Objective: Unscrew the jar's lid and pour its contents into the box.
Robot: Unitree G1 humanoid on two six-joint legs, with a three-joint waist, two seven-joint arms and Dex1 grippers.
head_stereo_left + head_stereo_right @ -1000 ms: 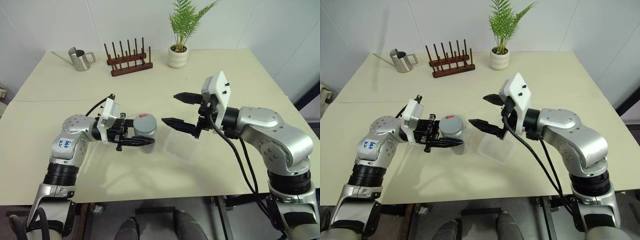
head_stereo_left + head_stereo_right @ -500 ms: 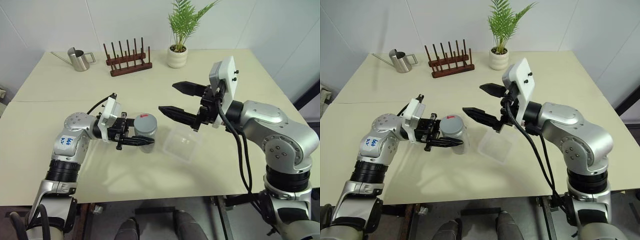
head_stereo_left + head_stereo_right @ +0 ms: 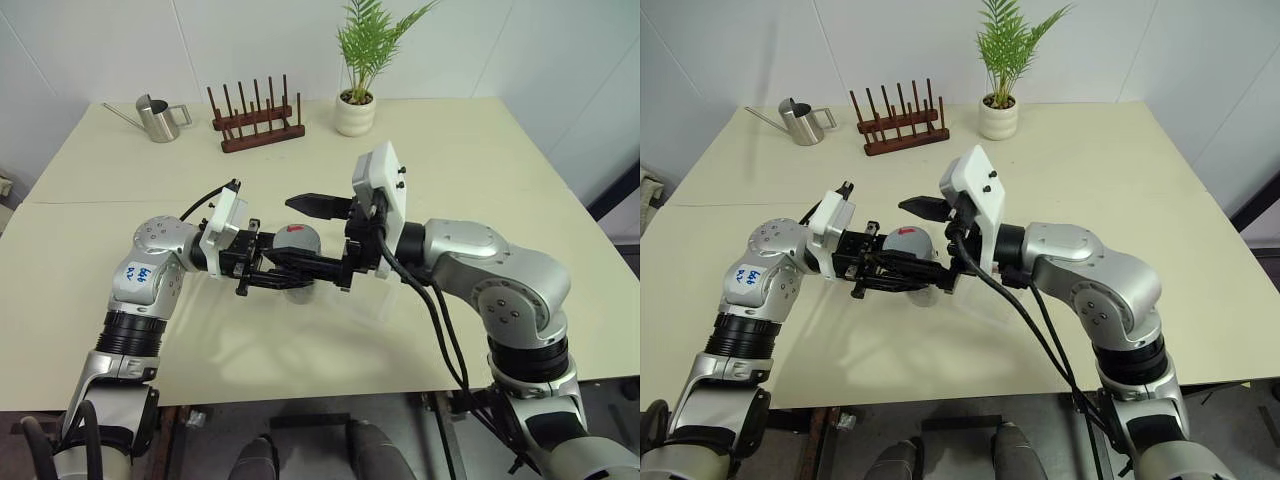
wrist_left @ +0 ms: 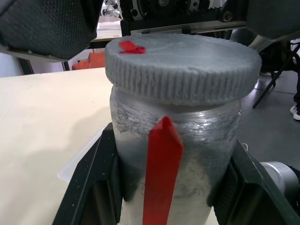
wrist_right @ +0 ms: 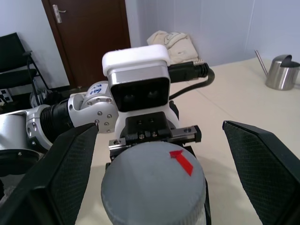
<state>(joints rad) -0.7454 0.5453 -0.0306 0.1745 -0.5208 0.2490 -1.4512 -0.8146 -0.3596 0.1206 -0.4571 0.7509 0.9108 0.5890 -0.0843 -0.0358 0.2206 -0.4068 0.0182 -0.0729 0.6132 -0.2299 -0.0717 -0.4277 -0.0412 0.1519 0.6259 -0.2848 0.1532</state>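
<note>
- The left gripper [image 3: 285,277] is clamped on the jar [image 4: 174,154], one black finger on each side of the clear body, holding it upright above the table [image 3: 120,300].
- The jar's red strip [image 4: 161,171] runs down the side that faces the left wrist.
- The lid [image 3: 297,240] sits on the jar's mouth, grey and ribbed round its edge, with a red mark [image 5: 181,161] on top.
- The contents cannot be made out through the cloudy wall of the jar.
- The right gripper [image 3: 318,238] points toward the left one with its jaws spread wide; one finger [image 3: 320,205] stands on the far side of the lid, the other [image 5: 70,164] on the near side, and neither touches it.
- The box [image 3: 383,300] lies on the table just beyond the jar, under the right wrist, partly hidden by that arm.
- Well past both grippers, toward the wall, stand a steel watering can [image 3: 155,118], a wooden peg rack [image 3: 256,122] and a potted plant [image 3: 358,95].
</note>
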